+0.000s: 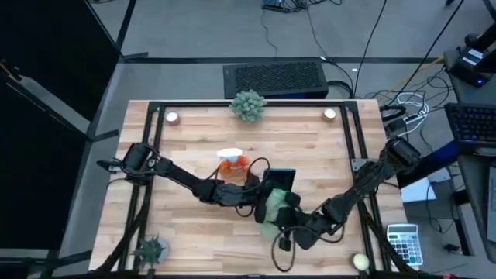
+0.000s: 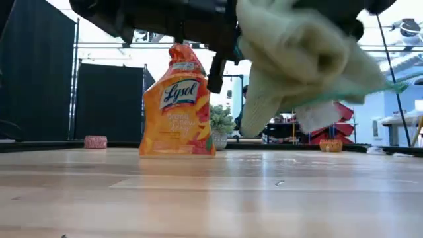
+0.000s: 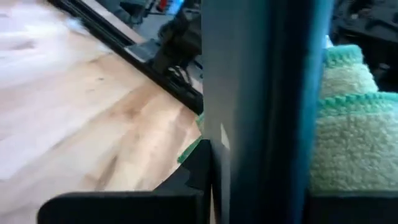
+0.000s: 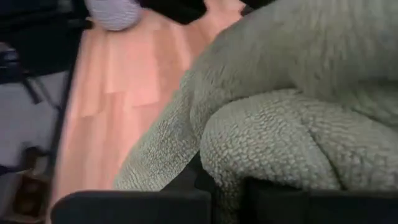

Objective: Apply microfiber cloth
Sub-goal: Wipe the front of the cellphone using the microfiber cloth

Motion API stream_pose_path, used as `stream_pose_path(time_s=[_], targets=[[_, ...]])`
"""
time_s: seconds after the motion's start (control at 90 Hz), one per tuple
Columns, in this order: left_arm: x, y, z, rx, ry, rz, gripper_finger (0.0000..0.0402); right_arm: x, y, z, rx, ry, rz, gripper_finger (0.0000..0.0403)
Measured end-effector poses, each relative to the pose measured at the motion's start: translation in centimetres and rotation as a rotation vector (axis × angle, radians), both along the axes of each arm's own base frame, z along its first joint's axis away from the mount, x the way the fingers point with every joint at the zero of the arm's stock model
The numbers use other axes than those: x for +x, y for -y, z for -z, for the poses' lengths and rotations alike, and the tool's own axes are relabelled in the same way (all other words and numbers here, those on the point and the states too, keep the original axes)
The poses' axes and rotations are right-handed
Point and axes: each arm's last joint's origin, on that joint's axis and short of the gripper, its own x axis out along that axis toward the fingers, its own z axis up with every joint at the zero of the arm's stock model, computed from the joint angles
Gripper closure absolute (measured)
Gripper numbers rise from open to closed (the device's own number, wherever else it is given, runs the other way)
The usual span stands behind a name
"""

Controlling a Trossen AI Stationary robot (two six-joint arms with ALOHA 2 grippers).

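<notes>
The nubby, pale sage-green microfiber cloth is bunched in soft folds and clamped by the right end effector, raised above the wooden desk near its middle. The flat dark tablet is gripped edgewise by the left end effector, beside the orange spray bottle.

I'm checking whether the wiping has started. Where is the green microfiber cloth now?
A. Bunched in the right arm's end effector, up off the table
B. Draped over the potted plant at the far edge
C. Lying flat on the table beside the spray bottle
A: the microfiber cloth hangs bunched above the tabletop in the low view, and it fills the right end effector's wrist view.
</notes>
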Motion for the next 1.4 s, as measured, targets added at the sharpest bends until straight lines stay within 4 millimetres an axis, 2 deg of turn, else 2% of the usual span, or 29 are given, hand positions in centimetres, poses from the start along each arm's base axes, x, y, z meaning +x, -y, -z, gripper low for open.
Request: stream_pose_path(time_s=[0.311, 0.611, 0.7, 0.811, 0.922, 0.978, 1.144, 1.4], targets=[[-0.1, 0.6, 0.1, 0.000, -0.010, 0.027, 0.0386, -3.4, 0.9, -1.0, -0.029, -0.149, 0.091, 0.0396], [-0.2, 1.0, 0.0, -0.017, -0.007, 0.080, 0.0386, -6.9, 1.6, -0.9, -0.095, -0.294, 0.179, 0.0396], [-0.3, 1.5, -0.4, -0.025, 0.011, 0.115, 0.0386, -7.5, 1.6, -1.4, -0.052, -0.273, 0.219, 0.0396], [-0.3, 1.3, -0.3, -0.016, -0.001, 0.091, 0.0386, -6.9, 0.0, -3.5, 0.039, -0.174, 0.144, 0.0396], [-0.3, 1.0, -0.1, -0.004, -0.017, 0.061, 0.0386, -5.7, -1.4, -5.6, 0.036, -0.053, 0.036, 0.0396], [-0.3, 1.0, 0.1, 0.003, -0.028, 0.058, 0.0386, -5.4, -1.5, -6.2, 0.002, -0.005, 0.028, 0.0396], [-0.4, 1.0, 1.0, 0.020, -0.123, 0.112, 0.0386, -5.7, -0.8, -6.0, -0.107, -0.090, 0.000, 0.0396], [-1.4, 1.3, 3.2, 0.009, -0.374, 0.292, 0.0386, -6.3, 0.3, -5.3, -0.110, -0.193, 0.069, 0.0396]])
